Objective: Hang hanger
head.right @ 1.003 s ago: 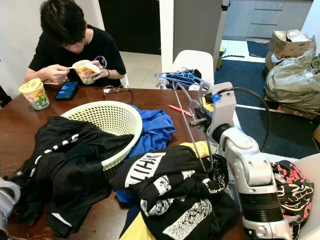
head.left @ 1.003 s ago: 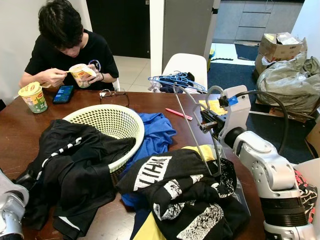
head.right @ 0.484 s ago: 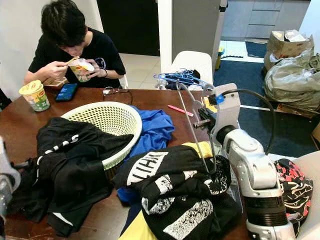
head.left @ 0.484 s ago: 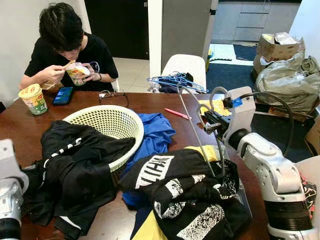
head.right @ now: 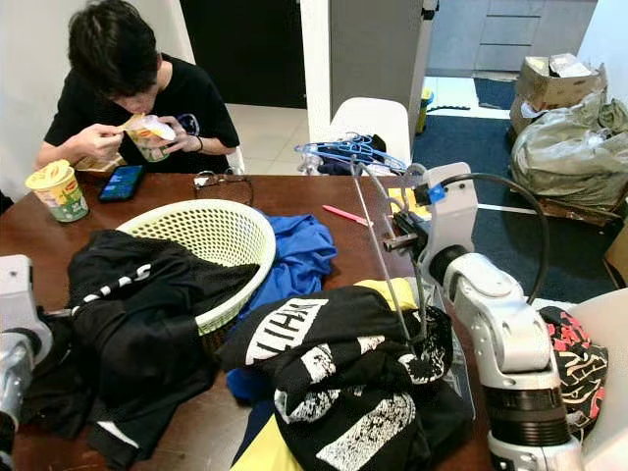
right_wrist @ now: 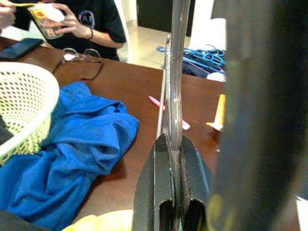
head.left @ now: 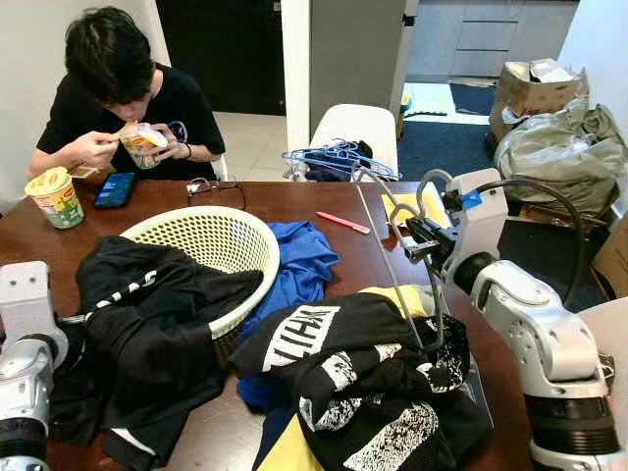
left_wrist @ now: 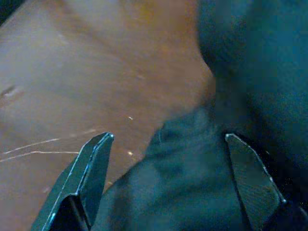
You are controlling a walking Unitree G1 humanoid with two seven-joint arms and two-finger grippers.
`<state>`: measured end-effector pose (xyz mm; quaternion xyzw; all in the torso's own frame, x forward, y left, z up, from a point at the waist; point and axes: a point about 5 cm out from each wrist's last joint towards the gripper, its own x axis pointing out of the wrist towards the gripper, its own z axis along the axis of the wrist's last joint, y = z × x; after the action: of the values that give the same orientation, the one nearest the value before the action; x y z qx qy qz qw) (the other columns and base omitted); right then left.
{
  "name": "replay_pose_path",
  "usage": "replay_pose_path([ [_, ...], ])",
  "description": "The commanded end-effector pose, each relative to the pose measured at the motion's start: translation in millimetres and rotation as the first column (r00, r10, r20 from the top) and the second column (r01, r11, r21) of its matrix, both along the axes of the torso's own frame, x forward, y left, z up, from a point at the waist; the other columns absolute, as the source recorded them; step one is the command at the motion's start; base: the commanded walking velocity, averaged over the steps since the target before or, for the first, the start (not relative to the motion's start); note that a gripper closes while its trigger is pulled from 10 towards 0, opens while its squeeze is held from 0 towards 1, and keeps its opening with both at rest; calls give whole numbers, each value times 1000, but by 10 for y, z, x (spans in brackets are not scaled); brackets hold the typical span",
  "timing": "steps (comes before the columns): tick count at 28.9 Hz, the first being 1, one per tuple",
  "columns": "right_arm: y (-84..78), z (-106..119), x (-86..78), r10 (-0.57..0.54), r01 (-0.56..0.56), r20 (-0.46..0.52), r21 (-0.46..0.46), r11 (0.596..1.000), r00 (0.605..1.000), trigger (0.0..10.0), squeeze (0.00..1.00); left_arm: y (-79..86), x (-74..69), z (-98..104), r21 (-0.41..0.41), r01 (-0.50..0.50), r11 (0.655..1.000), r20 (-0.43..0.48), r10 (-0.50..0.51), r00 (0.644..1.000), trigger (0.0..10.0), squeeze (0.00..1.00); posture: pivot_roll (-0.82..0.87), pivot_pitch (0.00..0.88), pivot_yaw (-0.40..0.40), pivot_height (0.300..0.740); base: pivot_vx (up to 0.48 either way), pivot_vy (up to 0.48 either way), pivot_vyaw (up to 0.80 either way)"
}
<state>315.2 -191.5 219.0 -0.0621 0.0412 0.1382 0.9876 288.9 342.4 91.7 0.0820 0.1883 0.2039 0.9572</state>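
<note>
My right gripper [head.left: 420, 243] is shut on a silver wire hanger [head.left: 388, 260] above the table's right side. In the right wrist view the fingers [right_wrist: 159, 183] pinch the hanger's wire [right_wrist: 174, 96]. The hanger's lower end reaches down into a black T-shirt with white print [head.left: 353, 378] heaped at the near right of the table. My left gripper [left_wrist: 168, 138] is open, its fingers [left_wrist: 94, 168] spread over a black garment [left_wrist: 192, 183] and the brown tabletop. My left arm [head.left: 27, 329] shows at the near left beside a black jacket [head.left: 147, 324].
A pale laundry basket [head.left: 211, 235] stands mid-table with a blue shirt [head.left: 299, 265] beside it. Blue hangers [head.left: 339, 157] lie on a white chair [head.left: 358, 128] behind the table. A person [head.left: 118, 98] eats cup noodles at the far left. Glasses [head.left: 218, 186], a phone [head.left: 115, 189] and a pink pen [head.left: 343, 223] lie nearby.
My left arm has moved and turned a little at the near left, next to the black jacket. The right gripper keeps its hold on the hanger, nearly in place. The camera has shifted a little.
</note>
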Motion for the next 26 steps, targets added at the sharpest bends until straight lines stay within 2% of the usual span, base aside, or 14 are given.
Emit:
replay_pose_path([
  [1,-22,-55,-35,-2,2,-36,-10,1000,999,10000,0,29,-1,-14,50,36,998,-52,-33,998,10000,0,-79,59,23,740,0,0,0],
  [5,-25,-55,-57,1,-1,-42,-15,1000,999,10000,0,28,-29,-69,59,48,997,-83,-43,996,10000,0,-86,67,19,740,0,0,0],
  [13,-68,-31,-110,10,-12,-60,-47,999,998,10000,0,-53,-153,-349,34,47,998,-137,-42,990,10000,0,-112,87,-5,740,0,0,0],
  [17,-61,-21,-117,17,-20,-62,-51,999,998,10000,0,-75,-174,-381,28,46,999,-135,-42,990,10000,0,-118,90,-11,740,0,0,0],
  [18,-58,-19,-119,19,-22,-64,-53,998,998,10000,0,-86,-181,-393,18,44,999,-130,-41,991,8431,0,-118,90,-14,740,0,0,0],
  [20,-53,-13,-121,21,-25,-65,-55,998,998,10000,0,-99,-193,-415,8,43,999,-125,-42,991,3804,0,-119,90,-14,740,0,0,0],
  [23,-51,-7,-123,23,-27,-66,-58,998,998,10000,0,-103,-197,-426,8,44,999,-125,-43,991,3804,0,-119,90,-14,740,0,0,0],
  [24,-48,1,-123,24,-27,-65,-58,998,998,10000,0,-110,-201,-434,4,45,999,-123,-44,991,0,0,-119,90,-14,740,0,0,0],
  [26,-49,14,-123,24,-27,-63,-59,998,998,10000,0,-124,-208,-452,-4,45,999,-120,-45,992,0,0,-124,94,-14,740,0,0,0],
])
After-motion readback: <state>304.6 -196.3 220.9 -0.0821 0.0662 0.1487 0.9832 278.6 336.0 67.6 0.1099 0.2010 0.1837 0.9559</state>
